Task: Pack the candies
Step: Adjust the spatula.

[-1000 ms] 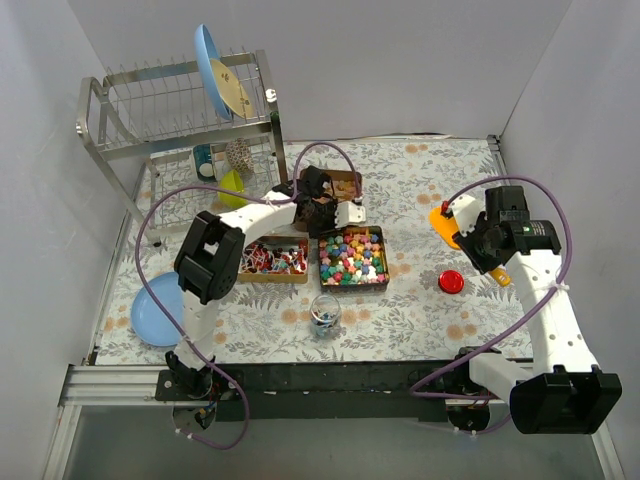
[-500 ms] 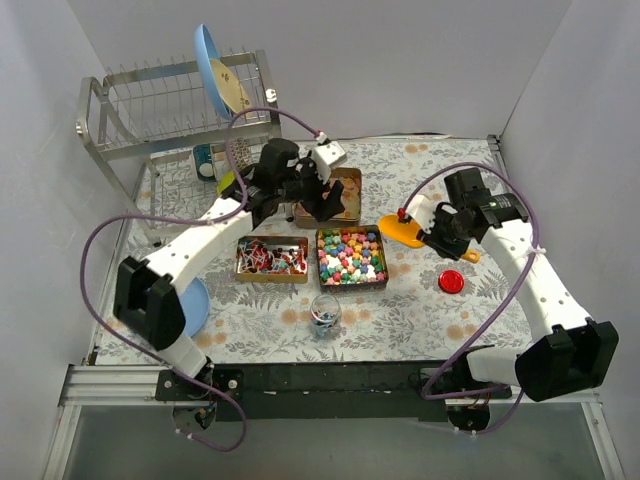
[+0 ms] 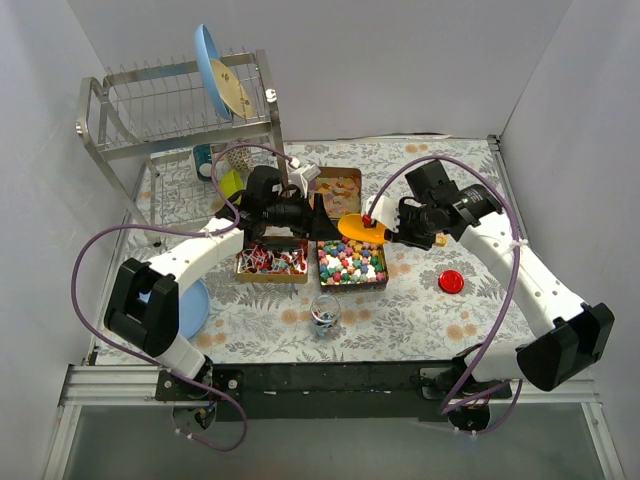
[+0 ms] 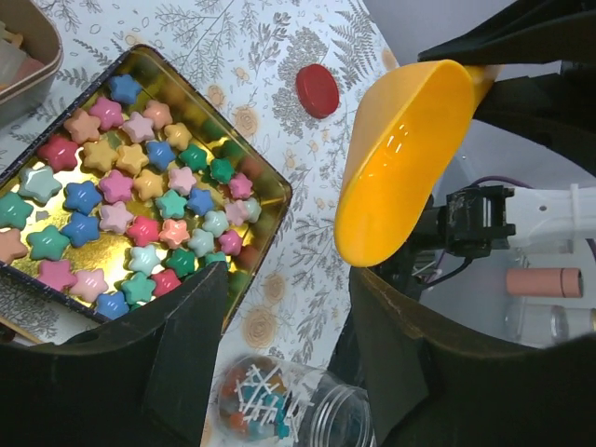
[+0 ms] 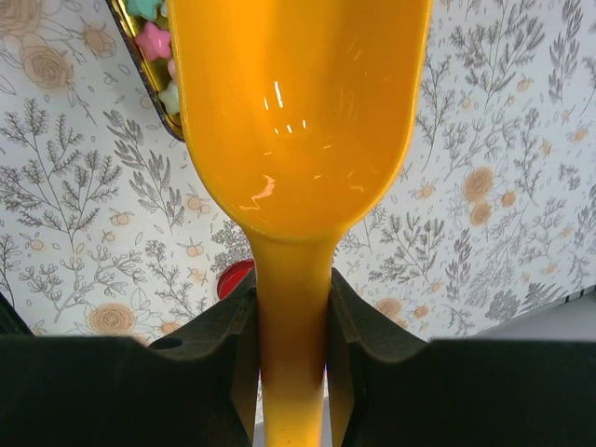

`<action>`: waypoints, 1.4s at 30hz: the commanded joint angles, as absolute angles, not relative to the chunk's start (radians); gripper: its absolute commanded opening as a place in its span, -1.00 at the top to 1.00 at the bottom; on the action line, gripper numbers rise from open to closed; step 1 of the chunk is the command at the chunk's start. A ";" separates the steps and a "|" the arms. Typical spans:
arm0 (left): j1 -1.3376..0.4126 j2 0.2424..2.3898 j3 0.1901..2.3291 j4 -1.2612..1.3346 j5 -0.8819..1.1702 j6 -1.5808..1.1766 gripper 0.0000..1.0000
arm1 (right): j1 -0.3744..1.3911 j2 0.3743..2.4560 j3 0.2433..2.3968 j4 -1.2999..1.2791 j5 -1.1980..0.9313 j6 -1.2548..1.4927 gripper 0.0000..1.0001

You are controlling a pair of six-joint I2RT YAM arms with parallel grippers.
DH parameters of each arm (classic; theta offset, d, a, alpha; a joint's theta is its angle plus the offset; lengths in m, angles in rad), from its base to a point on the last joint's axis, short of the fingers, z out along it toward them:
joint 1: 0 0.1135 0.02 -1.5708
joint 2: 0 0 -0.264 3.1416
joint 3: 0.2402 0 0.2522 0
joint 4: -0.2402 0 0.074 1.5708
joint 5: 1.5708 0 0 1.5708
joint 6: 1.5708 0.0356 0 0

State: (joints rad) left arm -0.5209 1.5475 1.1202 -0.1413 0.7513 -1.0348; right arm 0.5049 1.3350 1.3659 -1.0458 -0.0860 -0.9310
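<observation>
The right gripper clamps the orange scoop by its handle. Only the left wrist view shows the left gripper spread wide, with candies beside one finger and floral cloth below.

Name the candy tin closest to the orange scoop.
The tin of multicoloured star candies, front right of the three: the scoop hangs over its far edge. The wrapped-candy tin and the pale-candy tin sit farther off.

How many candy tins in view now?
3: the rectangular metal tin of multicoloured stars centre, the tin of red-blue-white wrapped pieces left of it, the tin of pale pieces behind. Arms may hide more.
</observation>
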 commanded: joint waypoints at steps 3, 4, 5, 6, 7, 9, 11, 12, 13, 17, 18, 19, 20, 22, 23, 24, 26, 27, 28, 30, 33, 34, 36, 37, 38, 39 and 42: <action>-0.520 1.548 1.137 -0.034 0.822 -1.150 -0.06 | 0.561 1.330 1.454 -1.071 -0.120 -0.930 0.97; -0.522 1.548 1.137 -0.032 0.824 -1.152 -0.06 | 0.564 1.330 1.462 -1.074 -0.120 -0.927 0.97; -0.520 1.549 1.131 -0.034 0.824 -1.154 -0.06 | 0.565 1.328 1.466 -1.075 -0.123 -0.923 0.97; -0.522 1.549 1.128 -0.034 0.822 -1.152 -0.06 | 0.565 1.325 1.473 -1.075 -0.127 -0.923 0.97; -0.519 1.549 1.124 -0.035 0.821 -1.152 -0.06 | 0.565 1.324 1.480 -1.077 -0.150 -0.923 0.97; -0.517 1.548 1.109 -0.031 0.821 -1.155 -0.06 | 0.566 1.334 1.528 -1.101 -0.187 -0.927 0.97; -0.512 1.545 1.108 -0.037 0.830 -1.151 -0.04 | 0.586 1.350 1.551 -1.103 -0.158 -0.920 0.97; -0.512 1.540 1.111 -0.047 0.847 -1.138 -0.01 | 0.587 1.361 1.546 -1.091 -0.128 -0.914 0.97; -0.506 1.536 1.112 -0.084 0.856 -1.123 0.17 | 0.589 1.364 1.540 -1.082 -0.073 -0.916 0.97; -0.488 1.485 1.088 -0.140 0.893 -1.074 1.00 | 0.588 1.356 1.456 -1.045 0.023 -0.960 0.97; -0.485 1.473 1.072 -0.143 0.887 -1.080 1.00 | 0.589 1.356 1.427 -1.037 0.034 -0.963 0.97; -0.480 1.450 1.066 -0.143 0.896 -1.086 1.00 | 0.588 1.361 1.419 -1.035 0.038 -0.960 0.97; -0.479 1.445 1.063 -0.143 0.896 -1.089 1.00 | 0.591 1.367 1.413 -1.035 0.043 -0.953 0.97; -0.471 1.433 1.060 -0.152 0.893 -1.086 1.00 | 0.591 1.385 1.404 -1.031 0.049 -0.934 0.97; -0.469 1.433 1.061 -0.152 0.896 -1.086 1.00 | 0.591 1.390 1.401 -1.022 0.051 -0.931 0.97; -0.468 1.433 1.060 -0.150 0.899 -1.085 1.00 | 0.591 1.400 1.399 -1.022 0.051 -0.931 0.97; -0.466 1.434 1.060 -0.137 0.903 -1.091 1.00 | 0.595 1.413 1.413 -1.019 0.041 -0.933 0.97; -0.466 1.437 1.058 -0.108 0.902 -1.098 1.00 | 0.600 1.430 1.422 -1.020 0.040 -0.933 0.97; -0.466 1.442 1.058 -0.092 0.902 -1.118 1.00 | 0.607 1.437 1.443 -1.022 0.040 -0.934 0.97; -0.466 1.466 1.061 -0.052 0.893 -1.135 1.00 | 0.633 1.462 1.472 -1.029 0.035 -0.939 0.97; -0.465 1.509 1.080 -0.041 0.856 -1.151 1.00 | 0.672 1.485 1.540 -1.054 0.008 -0.948 0.97; -0.465 1.520 1.088 -0.046 0.847 -1.143 1.00 | 0.686 1.488 1.563 -1.069 -0.023 -0.953 0.97; -0.465 1.549 1.103 -0.054 0.833 -1.131 1.00 | 0.701 1.488 1.615 -1.100 -0.078 -0.960 0.97; -0.463 1.557 1.104 -0.055 0.833 -1.124 1.00 | 0.712 1.485 1.629 -1.104 -0.095 -0.957 0.97; -0.462 1.562 1.108 -0.058 0.833 -1.118 1.00 | 0.715 1.477 1.662 -1.104 -0.109 -0.950 0.97; -0.462 1.565 1.101 -0.058 0.830 -1.115 1.00 | 0.716 1.479 1.678 -1.106 -0.133 -0.930 0.97; -0.459 1.562 1.088 -0.054 0.830 -1.115 1.00 | 0.716 1.483 1.726 -1.132 -0.155 -0.922 0.97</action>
State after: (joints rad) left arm -0.4667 1.5723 1.0740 -0.0662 0.8505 -1.1351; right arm 0.7147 1.5059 1.6329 -1.1061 -0.0650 -0.9424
